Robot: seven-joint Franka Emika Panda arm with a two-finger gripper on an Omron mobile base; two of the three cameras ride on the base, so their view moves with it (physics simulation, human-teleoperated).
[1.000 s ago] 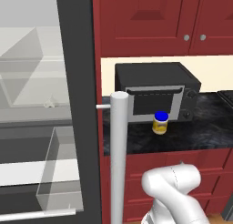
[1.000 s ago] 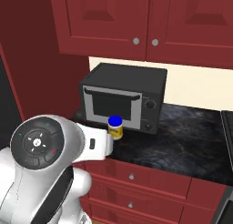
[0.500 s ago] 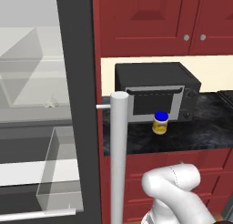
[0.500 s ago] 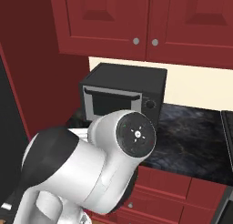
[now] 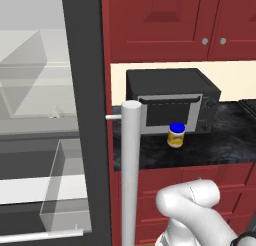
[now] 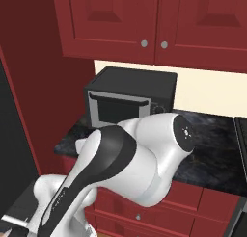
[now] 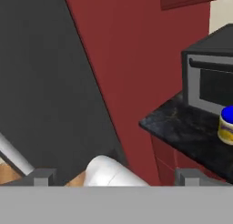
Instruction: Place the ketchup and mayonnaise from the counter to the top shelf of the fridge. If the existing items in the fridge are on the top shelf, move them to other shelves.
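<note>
One small yellow jar with a blue lid [image 5: 175, 135], the mayonnaise, stands upright on the dark speckled stone bench [image 5: 220, 147], just in front of the door of the single black microwave oven [image 5: 172, 106]. In the hand view the same jar [image 7: 226, 124] is cut off by the right edge, so barely half of it shows there. In the right base view the jar is hidden behind the robot's bulky white and black arm, which also covers the lower part of the microwave.

Two round silver knobs [image 5: 213, 41] sit side by side on the red upper cabinet doors above the oven. Two clear plastic bins can be counted inside the open fridge, one upper [image 5: 25, 72] and one lower [image 5: 65, 190], the upper one cut by the frame's left edge. One grey cylindrical fridge door handle [image 5: 131, 170] rises in the foreground.

The gripper [image 7: 113, 176] has its two small dark fingertips [image 7: 44, 175] set far apart at the bottom of the hand view, fully spread and holding nothing. A pale rounded shape between them is hard to identify.
</note>
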